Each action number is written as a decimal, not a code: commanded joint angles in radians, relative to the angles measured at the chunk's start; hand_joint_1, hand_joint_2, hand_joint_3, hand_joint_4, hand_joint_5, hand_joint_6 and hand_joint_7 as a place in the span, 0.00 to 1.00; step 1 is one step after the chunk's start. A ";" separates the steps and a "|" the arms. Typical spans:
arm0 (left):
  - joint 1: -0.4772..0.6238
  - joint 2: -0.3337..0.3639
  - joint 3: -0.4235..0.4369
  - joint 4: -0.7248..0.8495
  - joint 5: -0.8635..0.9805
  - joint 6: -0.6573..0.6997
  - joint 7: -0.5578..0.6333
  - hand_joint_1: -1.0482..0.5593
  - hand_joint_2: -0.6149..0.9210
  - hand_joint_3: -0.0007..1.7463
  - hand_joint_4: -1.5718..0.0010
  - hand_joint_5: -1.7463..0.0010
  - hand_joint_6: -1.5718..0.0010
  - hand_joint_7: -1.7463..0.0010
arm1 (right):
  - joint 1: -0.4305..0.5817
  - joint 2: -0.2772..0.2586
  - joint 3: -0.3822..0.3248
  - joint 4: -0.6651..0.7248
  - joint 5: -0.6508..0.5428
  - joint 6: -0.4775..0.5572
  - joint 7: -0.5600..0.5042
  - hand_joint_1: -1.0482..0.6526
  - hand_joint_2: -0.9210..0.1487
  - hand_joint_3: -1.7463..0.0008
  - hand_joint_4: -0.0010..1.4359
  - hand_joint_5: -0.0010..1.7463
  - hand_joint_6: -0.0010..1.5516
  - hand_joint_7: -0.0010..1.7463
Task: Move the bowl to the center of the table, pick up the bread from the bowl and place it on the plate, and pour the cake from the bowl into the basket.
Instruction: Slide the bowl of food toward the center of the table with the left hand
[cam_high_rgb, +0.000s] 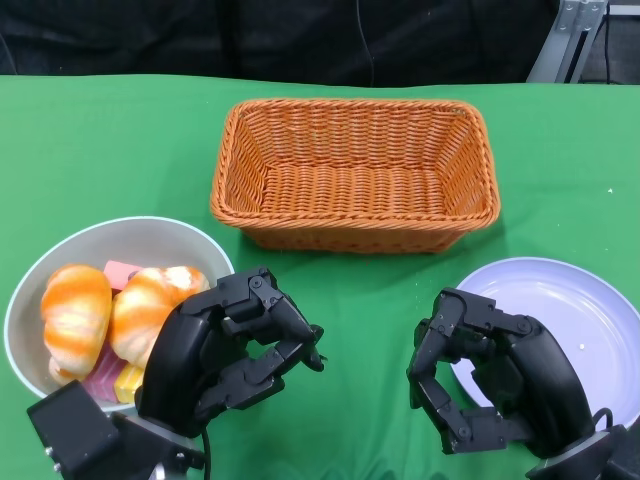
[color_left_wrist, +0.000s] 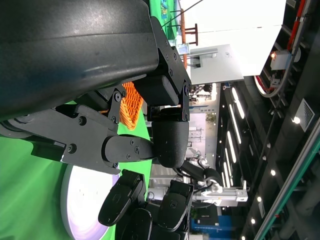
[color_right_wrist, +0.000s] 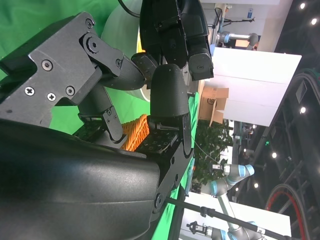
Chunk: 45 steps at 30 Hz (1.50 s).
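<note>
Green cloth covers the tabletop (cam_high_rgb: 560, 180), with a dark backdrop behind its far edge. Layout supports the task: the basket (cam_high_rgb: 355, 172) sits at the far centre with nothing in it, ready to receive the cake; the plate (cam_high_rgb: 560, 310) lies bare at the near right, ready for the bread; the bowl (cam_high_rgb: 120, 245) rests at the near left and has not yet been brought to the centre.

Bowl contents: two orange-and-white bread rolls (cam_high_rgb: 75, 312) on top, with pink and yellow cake pieces (cam_high_rgb: 118, 378) partly buried beneath them. Removing the bread first would leave only cake to pour.

The left robot hand (cam_high_rgb: 235, 345) hovers just beside the bowl's near right rim, fingers curled inward, holding nothing. The right robot hand (cam_high_rgb: 480, 380) hovers over the plate's near left edge, likewise curled and holding nothing. Both face each other across a bare strip of cloth, well apart.

Judgement: no step is complete; moving the bowl comes first.
</note>
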 joint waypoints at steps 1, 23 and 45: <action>0.001 0.011 0.007 0.001 0.013 -0.016 0.010 0.54 1.00 0.18 0.52 0.17 0.47 0.34 | -0.006 -0.008 0.000 -0.014 0.003 0.006 -0.004 0.56 0.45 0.32 0.53 0.96 0.44 0.83; -0.005 0.013 0.009 0.012 0.001 -0.012 -0.004 0.54 1.00 0.19 0.52 0.17 0.47 0.34 | -0.006 -0.007 -0.001 -0.015 -0.004 0.008 -0.010 0.56 0.45 0.32 0.53 0.96 0.44 0.82; 0.007 0.041 0.036 -0.139 -0.048 0.079 0.028 0.57 0.94 0.32 0.53 0.14 0.50 0.28 | -0.005 -0.003 0.004 -0.005 0.001 -0.003 -0.007 0.55 0.45 0.33 0.53 0.97 0.44 0.82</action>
